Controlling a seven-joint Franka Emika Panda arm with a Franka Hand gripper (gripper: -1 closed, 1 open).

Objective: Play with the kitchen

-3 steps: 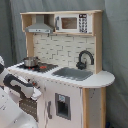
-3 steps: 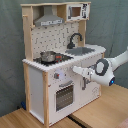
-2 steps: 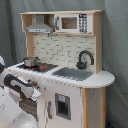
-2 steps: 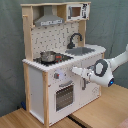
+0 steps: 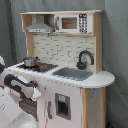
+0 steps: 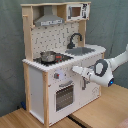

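The kitchen (image 5: 102,80) is white and light wood, with a grey hood (image 5: 40,27), a small microwave (image 5: 72,22), a black faucet (image 5: 85,57) and a sink (image 5: 72,73). A metal pot (image 5: 31,61) stands on the black stovetop (image 5: 47,66). In the second exterior view my gripper (image 6: 75,69) reaches from the second exterior view's right to the kitchen (image 6: 35,85) front, just under the counter edge, close to the knobs (image 6: 57,76) above the oven door (image 6: 65,95). In the first exterior view the gripper (image 5: 36,93) sits at the lower left by the front panel.
The kitchen stands on a light wooden table (image 6: 102,111). A grey curtain (image 6: 112,25) hangs behind it. The white arm (image 6: 117,60) comes in from the second exterior view's right and fills the first exterior view's lower left corner (image 5: 12,112).
The gripper has crept a little nearer to the kitchen front, toward the knobs. Nothing on the kitchen has moved.
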